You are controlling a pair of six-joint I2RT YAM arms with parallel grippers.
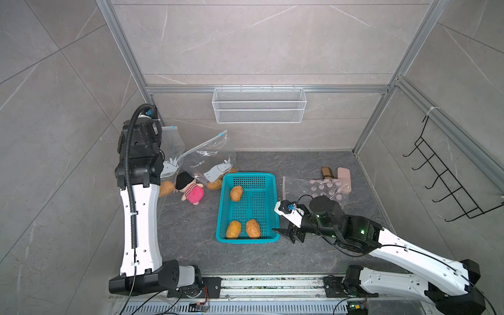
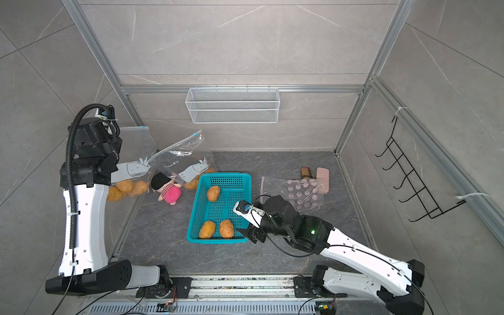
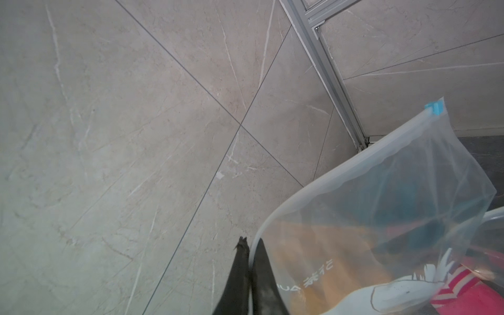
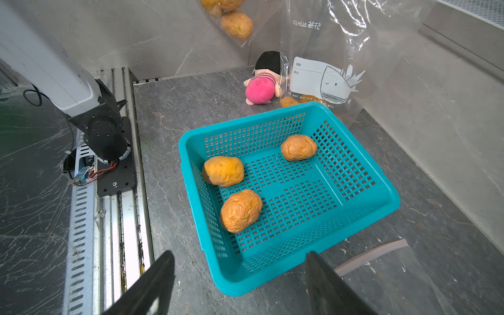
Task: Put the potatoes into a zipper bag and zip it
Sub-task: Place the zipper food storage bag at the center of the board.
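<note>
The left hand [image 3: 250, 245] has its fingers pressed together on the rim of the zipper bag [image 2: 135, 148]. It pinches the bag near one corner and holds it up above the bench [image 1: 191, 245], I think so that the potatoes [image 2: 126, 188] inside sink to the bottom and the top stays reachable. The right hand [image 4: 240, 255] is spread wide and empty, just beside the near corner of the teal basket [image 4: 272, 275]. It faces the three potatoes lying there and probably prepares to take the nearest one. A second bag [image 1: 210, 161] with more potatoes leans behind the basket, beside a plush doll [image 1: 192, 191]
</note>
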